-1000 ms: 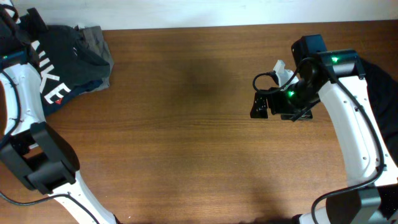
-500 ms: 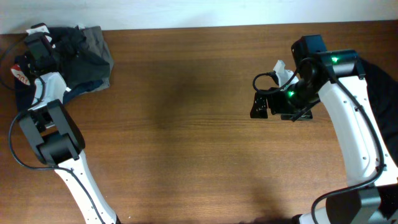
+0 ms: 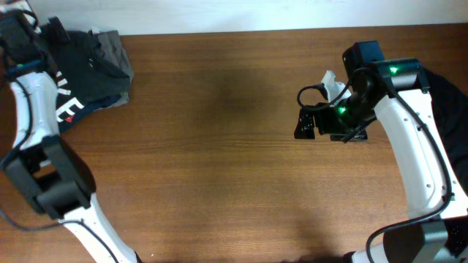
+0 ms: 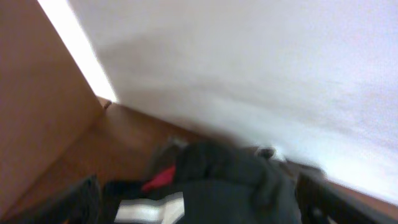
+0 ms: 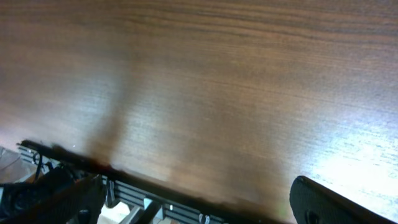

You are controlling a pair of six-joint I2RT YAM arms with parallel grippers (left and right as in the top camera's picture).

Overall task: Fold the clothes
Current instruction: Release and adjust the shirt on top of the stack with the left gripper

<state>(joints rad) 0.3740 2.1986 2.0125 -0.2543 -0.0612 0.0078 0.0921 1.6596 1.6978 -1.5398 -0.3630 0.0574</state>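
The clothes (image 3: 88,66) lie in a heap at the table's far left corner. On top is a black T-shirt (image 3: 62,98) with white NIKE lettering, and a grey garment (image 3: 115,42) shows behind it. My left gripper (image 3: 22,33) hangs over the heap's far left end. In the blurred left wrist view its fingers (image 4: 199,202) are wide apart, with the black T-shirt (image 4: 230,177), a white letter and a red scrap (image 4: 160,179) between them. My right gripper (image 3: 306,123) is open and empty over bare wood; it also shows in the right wrist view (image 5: 196,198).
A dark cloth (image 3: 450,95) lies at the right edge behind the right arm. A white wall runs along the table's far edge (image 3: 234,31). The small white piece at the right wrist is its camera mount. The table's edge and a frame below show in the right wrist view (image 5: 155,196).
The left arm has swung from lying over the heap back to the far left corner, and the NIKE lettering shows again. The right arm has not moved.
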